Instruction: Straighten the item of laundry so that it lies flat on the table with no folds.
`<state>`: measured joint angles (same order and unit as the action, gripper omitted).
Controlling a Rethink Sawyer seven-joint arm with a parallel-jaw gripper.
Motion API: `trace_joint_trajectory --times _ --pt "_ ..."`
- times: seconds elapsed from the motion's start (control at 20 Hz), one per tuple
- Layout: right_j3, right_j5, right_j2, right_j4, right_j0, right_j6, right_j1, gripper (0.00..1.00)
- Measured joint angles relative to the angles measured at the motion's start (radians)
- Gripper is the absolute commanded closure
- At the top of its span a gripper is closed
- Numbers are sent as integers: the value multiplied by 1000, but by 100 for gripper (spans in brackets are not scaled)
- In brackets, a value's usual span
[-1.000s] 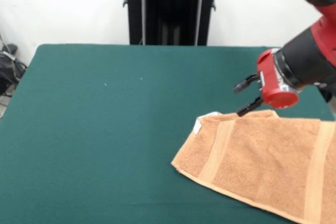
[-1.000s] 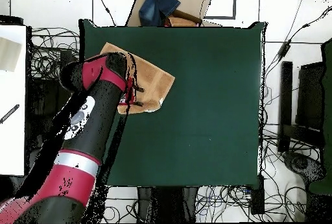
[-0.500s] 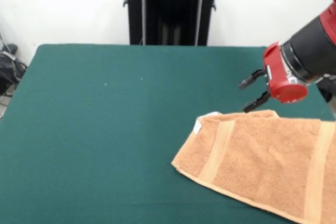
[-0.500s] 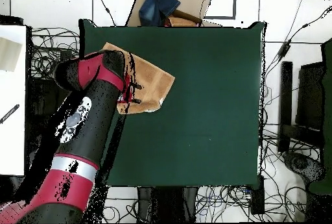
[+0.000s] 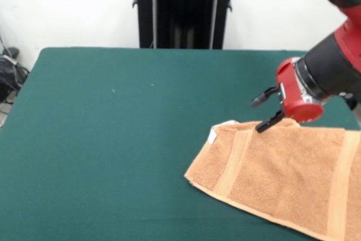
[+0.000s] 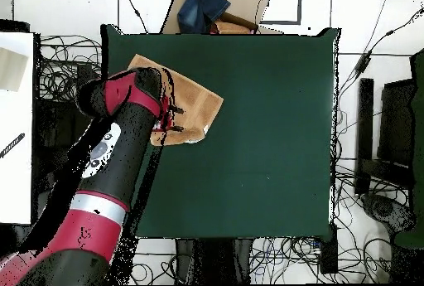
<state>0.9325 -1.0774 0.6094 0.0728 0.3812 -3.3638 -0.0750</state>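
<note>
Since half a second ago the arm has barely moved, and the gripper (image 5: 265, 112) now sits right at the towel's far edge with its two black fingers (image 5: 260, 99) apart, the lower tip still well above the terry.

Biggest thing first: the green table (image 5: 113, 139) has loads of free space. The orange-tan towel (image 5: 276, 173) lies near one side of it, running out of the front view at the right, and looks doubled over. A white loop tag (image 5: 212, 135) pokes out at a corner.

Risks, I reckon: pinching both layers instead of the top one, so the fold just drags along; or pulling it off the table edge.
</note>
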Motion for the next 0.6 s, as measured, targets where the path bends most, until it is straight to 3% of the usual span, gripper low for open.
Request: trace_joint_trajectory --times 0.6 --pt "8 29 6 0 39 0 89 0"
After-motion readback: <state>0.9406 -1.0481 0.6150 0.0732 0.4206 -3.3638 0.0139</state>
